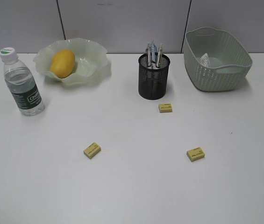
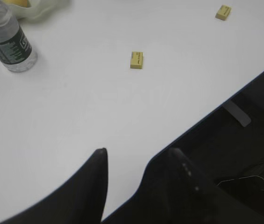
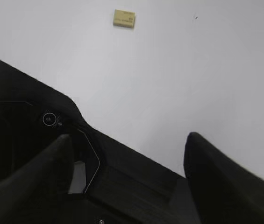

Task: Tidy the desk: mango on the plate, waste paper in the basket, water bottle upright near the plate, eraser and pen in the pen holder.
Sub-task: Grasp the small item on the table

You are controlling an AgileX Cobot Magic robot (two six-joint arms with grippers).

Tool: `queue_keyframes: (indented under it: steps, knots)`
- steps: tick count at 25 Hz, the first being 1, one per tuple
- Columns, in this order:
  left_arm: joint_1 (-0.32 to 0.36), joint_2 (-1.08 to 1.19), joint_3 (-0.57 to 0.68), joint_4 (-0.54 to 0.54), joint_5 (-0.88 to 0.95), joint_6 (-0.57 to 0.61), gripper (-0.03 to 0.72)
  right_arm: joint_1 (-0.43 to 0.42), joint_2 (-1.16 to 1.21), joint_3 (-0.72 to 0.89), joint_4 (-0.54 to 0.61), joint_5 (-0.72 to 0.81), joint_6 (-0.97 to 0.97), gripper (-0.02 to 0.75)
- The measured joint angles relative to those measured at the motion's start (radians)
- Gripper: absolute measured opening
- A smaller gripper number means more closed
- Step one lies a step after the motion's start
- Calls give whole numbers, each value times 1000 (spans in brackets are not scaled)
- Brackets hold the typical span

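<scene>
— Three small yellow rectangular erasers were what was left loose on the wide plain white desk (image 1: 132, 186): the left eraser (image 1: 92, 150), the right eraser (image 1: 195, 154), and the middle eraser (image 1: 165, 108) just in front of the black wire-mesh pen holder (image 1: 153, 77).

— And the rest of it?

— Done, by the look of it. The smooth yellow-orange mango (image 1: 62, 63) lay in the wavy-rimmed translucent green plate (image 1: 92, 70), the clear water bottle with the dark green label (image 1: 22, 83) stood upright near that plate, a crumpled white waste paper (image 1: 205, 59) sat inside the pale green woven-texture basket (image 1: 216, 74), and pens (image 1: 154, 52) stood in the holder.

— Where were the pincers?

— Both drawn back over the near edge of the desk, out of the exterior view. The left gripper (image 2: 139, 161) had its jaws parted and empty, with the left eraser well ahead of it. The right gripper (image 3: 129, 149) was spread wide, also empty, the right eraser well ahead and a little to its left.

— So the eraser step?

— I'd say so. Next, one arm would need to reach forward, straddle the nearest eraser squarely, and close on its short sides.
</scene>
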Motion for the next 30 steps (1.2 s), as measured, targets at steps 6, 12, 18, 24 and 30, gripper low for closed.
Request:
queue_keyframes:
  steps: [6, 12, 18, 24, 30]
  knots:
    - [0, 0, 0, 0, 0, 0, 371, 0, -292, 156, 0, 2, 0, 583]
    - [0, 0, 0, 0, 0, 0, 466, 0, -550, 271, -12, 3, 0, 583]
    - [0, 66, -7, 5, -16, 0, 492, 0, -686, 348, -18, 5, 0, 584]
    - [0, 290, -82, 6, -163, 0, 494, 0, -699, 352, -18, 5, 0, 577]
    - [0, 664, -211, 6, -221, 0, 494, 0, -699, 352, -18, 5, 1, 559]
